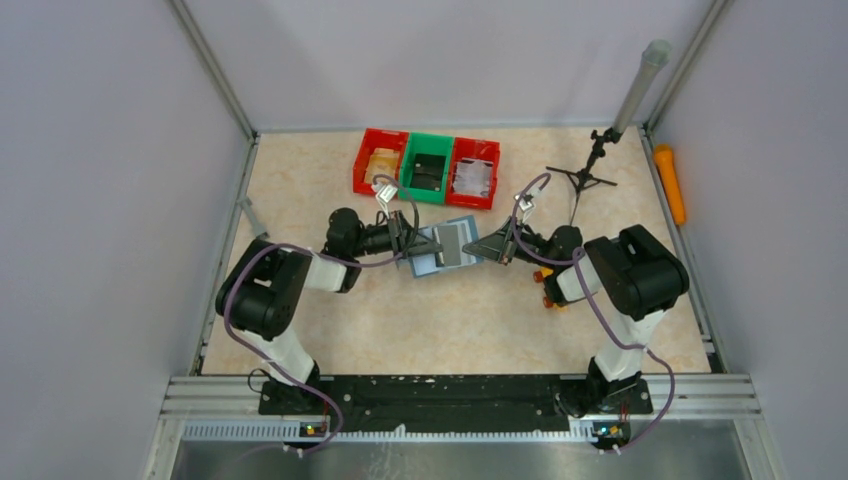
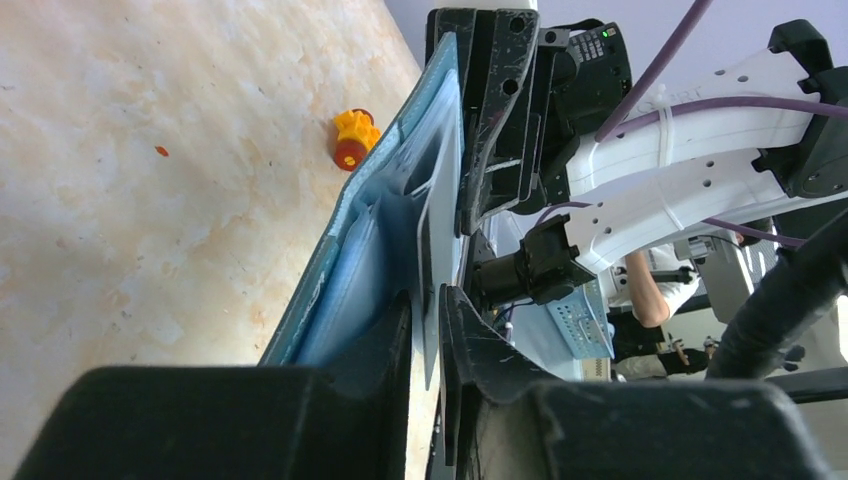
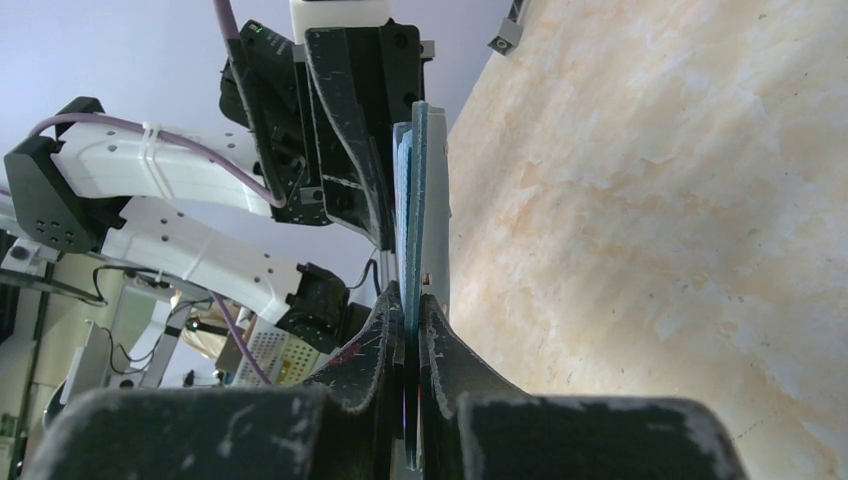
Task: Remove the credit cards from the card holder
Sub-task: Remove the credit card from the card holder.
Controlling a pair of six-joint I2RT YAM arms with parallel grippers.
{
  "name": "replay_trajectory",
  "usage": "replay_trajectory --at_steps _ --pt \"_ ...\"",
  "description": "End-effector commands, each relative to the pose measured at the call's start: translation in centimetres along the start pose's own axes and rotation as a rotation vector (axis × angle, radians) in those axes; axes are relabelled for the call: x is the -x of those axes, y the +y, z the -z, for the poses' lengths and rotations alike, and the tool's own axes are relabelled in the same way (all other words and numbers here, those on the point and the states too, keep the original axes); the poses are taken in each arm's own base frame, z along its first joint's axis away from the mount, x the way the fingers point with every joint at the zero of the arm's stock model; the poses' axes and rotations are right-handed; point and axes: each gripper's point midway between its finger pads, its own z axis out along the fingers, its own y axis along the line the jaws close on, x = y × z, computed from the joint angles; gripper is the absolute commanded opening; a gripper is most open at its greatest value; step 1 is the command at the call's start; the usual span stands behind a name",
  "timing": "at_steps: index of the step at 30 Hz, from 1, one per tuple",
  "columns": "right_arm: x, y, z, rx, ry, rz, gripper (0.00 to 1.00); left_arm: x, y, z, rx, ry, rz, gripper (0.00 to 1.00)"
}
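The card holder [image 1: 432,262] is over the middle of the bench [image 1: 400,320], between the two arms. It is open, and its pale blue inside faces up. A grey flat piece shows in the middle of it, which looks like one of the credit cards [image 1: 453,243].

The left pincer [image 1: 412,240] reaches in from the left. Its fingers [image 2: 400,335] are almost closed on the left edge of the grey piece. The right pincer [image 1: 497,247] reaches in from the right. Its fingers [image 3: 385,325] are pressed nearly together on a thin edge at the right side of the card holder. I cannot tell if a card is in that pinch too. So only the right pincer holds the card holder, and the left one takes the grey piece. The card holder does not touch the bench.

At the far side of the bench, three bins stand in a row, touching: a red bin [image 1: 380,160], a green bin [image 1: 428,168] and another red bin [image 1: 474,172]. A small yellow and red toy [image 2: 352,138] lies on the bench near the right arm. A little black stand [image 1: 590,175] is at the far right.
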Motion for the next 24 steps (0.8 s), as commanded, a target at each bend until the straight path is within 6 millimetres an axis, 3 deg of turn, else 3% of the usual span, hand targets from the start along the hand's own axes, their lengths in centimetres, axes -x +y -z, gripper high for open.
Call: replay_trajectory --at_steps 1,5,11,18,21,24 --pt "1.2 3.0 -0.2 0.128 -0.043 0.163 0.00 0.4 -0.8 -0.9 -0.048 0.013 -0.038 0.16" --pt "1.4 2.9 0.0 0.116 -0.063 0.175 0.00 0.4 -0.8 -0.9 -0.049 0.013 -0.035 0.00" --pt "3.4 1.3 2.0 0.031 -0.177 0.156 0.00 0.4 -0.4 -0.7 -0.011 0.017 -0.044 0.00" --pt "4.3 0.7 3.1 -0.016 -0.240 0.164 0.00 0.2 0.3 -0.9 0.012 0.038 -0.025 0.00" --pt "4.6 -1.1 3.7 -0.090 -0.252 0.126 0.00 0.7 0.3 -0.5 0.044 0.013 -0.045 0.00" --pt "4.4 -3.9 3.8 -0.190 -0.226 0.072 0.00 1.7 1.6 1.0 0.174 -0.043 -0.091 0.00"
